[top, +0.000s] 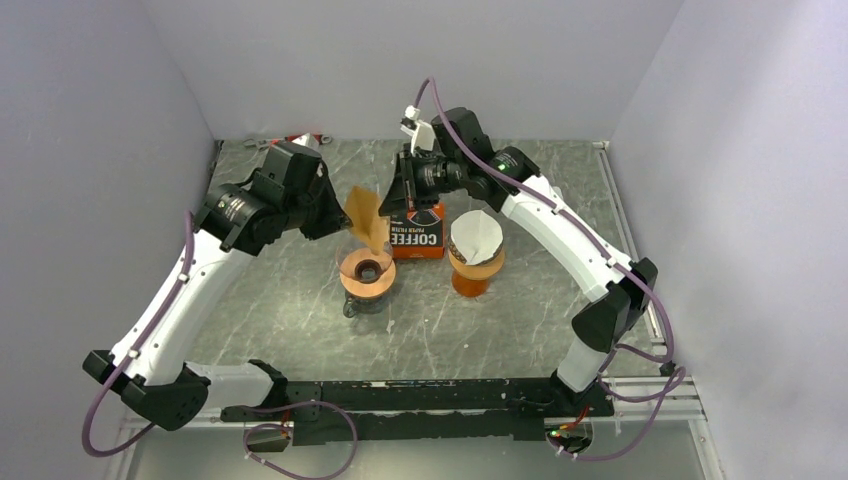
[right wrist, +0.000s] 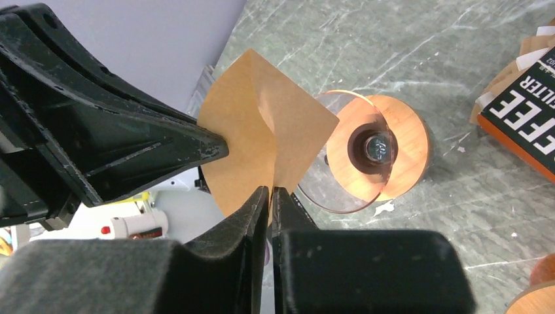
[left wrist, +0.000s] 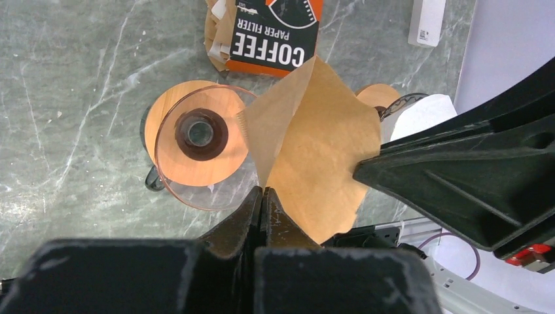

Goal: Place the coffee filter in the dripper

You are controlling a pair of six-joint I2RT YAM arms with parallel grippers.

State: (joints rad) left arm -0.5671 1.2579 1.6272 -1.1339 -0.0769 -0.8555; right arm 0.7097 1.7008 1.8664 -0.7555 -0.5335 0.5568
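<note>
Hanging above the dripper (top: 367, 272), the brown coffee filter (left wrist: 321, 150) is pinched from one side.
The left gripper (left wrist: 263, 195) is clamped fully and the right gripper (right wrist: 271, 196) is slightly open, each at an edge of the paper, which is held partly opened over the dripper's mouth; whether they touch cannot be told.

The left arm (top: 172, 300) and right arm (top: 565, 235) wear white shells between black joints. Purple cables (top: 85, 428) trail along both. The left hand (left wrist: 263, 191) and right hand (right wrist: 270, 190) have matte black wedge fingers (left wrist: 245, 222).
</note>
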